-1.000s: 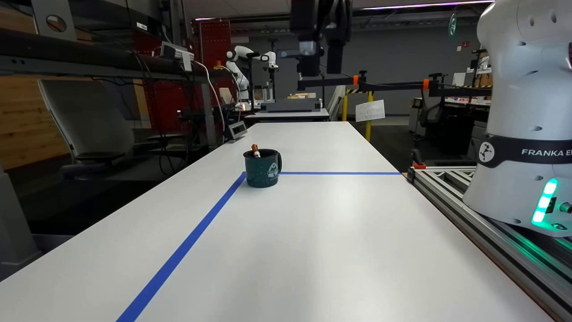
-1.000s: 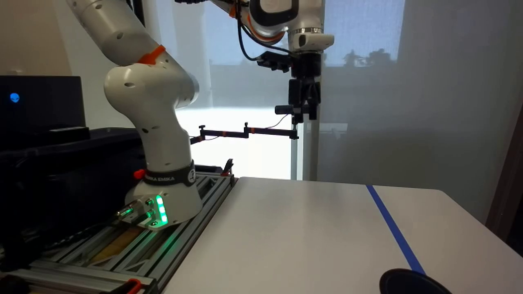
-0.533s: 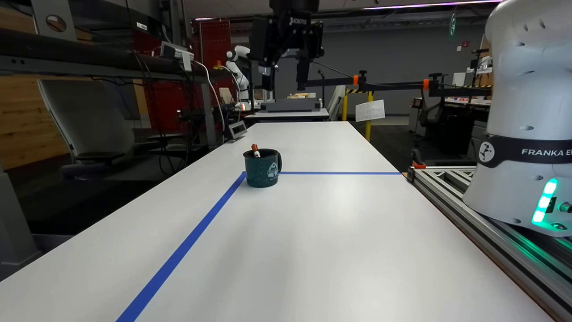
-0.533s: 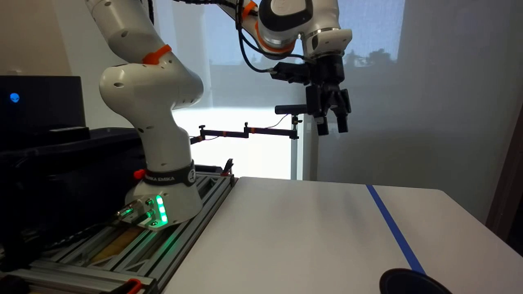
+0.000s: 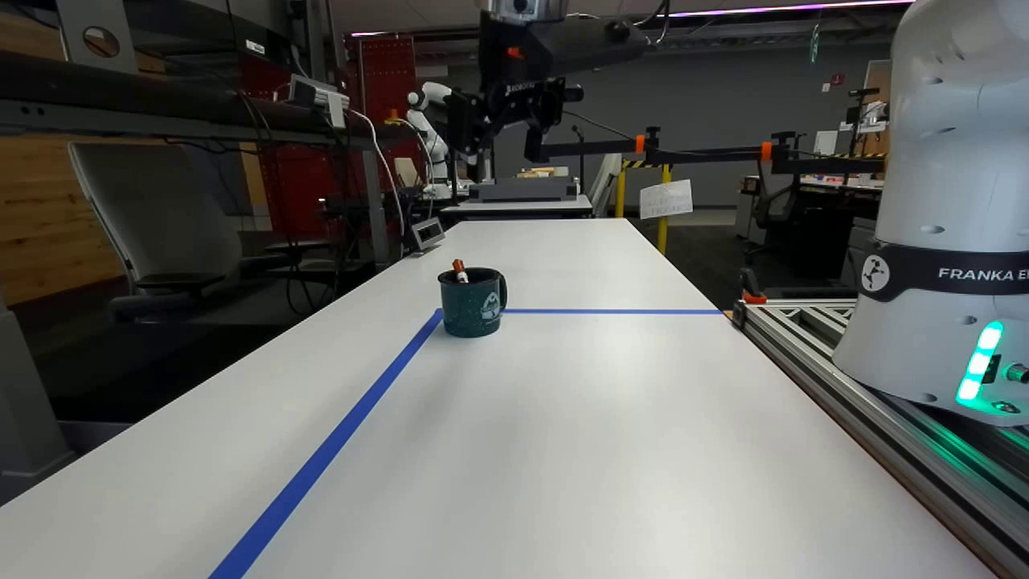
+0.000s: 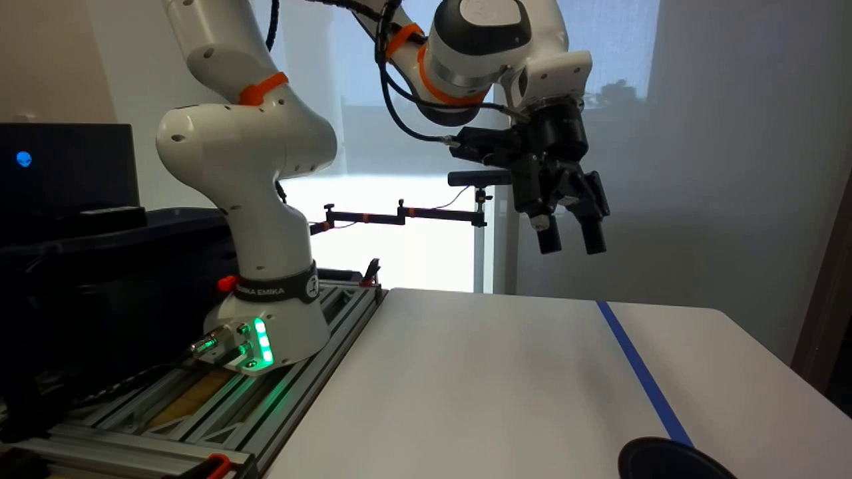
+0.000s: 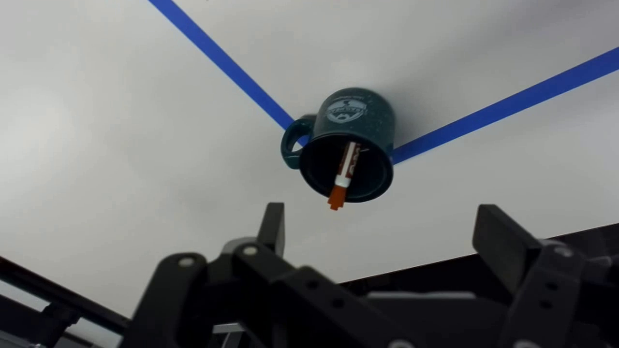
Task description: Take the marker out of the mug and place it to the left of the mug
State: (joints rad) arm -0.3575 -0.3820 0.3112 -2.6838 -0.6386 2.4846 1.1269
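Note:
The mug (image 5: 470, 310) is squat, dark teal-green and upright on the white table. Its rim shows at the bottom of an exterior view (image 6: 669, 460), and it is whole in the wrist view (image 7: 360, 113). The marker (image 7: 342, 180) leans inside the mug, with its orange-red end sticking out over the rim. That end also shows in an exterior view (image 5: 460, 270); the marker's lower part is hidden in the mug. My gripper (image 7: 379, 217) is open and empty, with fingers wide apart. In both exterior views it hangs high above the table (image 5: 502, 157), (image 6: 572, 247), apart from the mug.
Blue tape lines (image 5: 338, 434) on the table (image 5: 603, 450) meet at the mug. A small grey device (image 5: 428, 233) stands at the table's far edge. A black boom arm (image 6: 436, 214) crosses behind my gripper. A metal rail (image 5: 876, 474) runs beside the table.
My gripper has come lower and moved rightward in an exterior view where the robot base stands at left. It has also turned and tilted. The mug and the marker have not moved.

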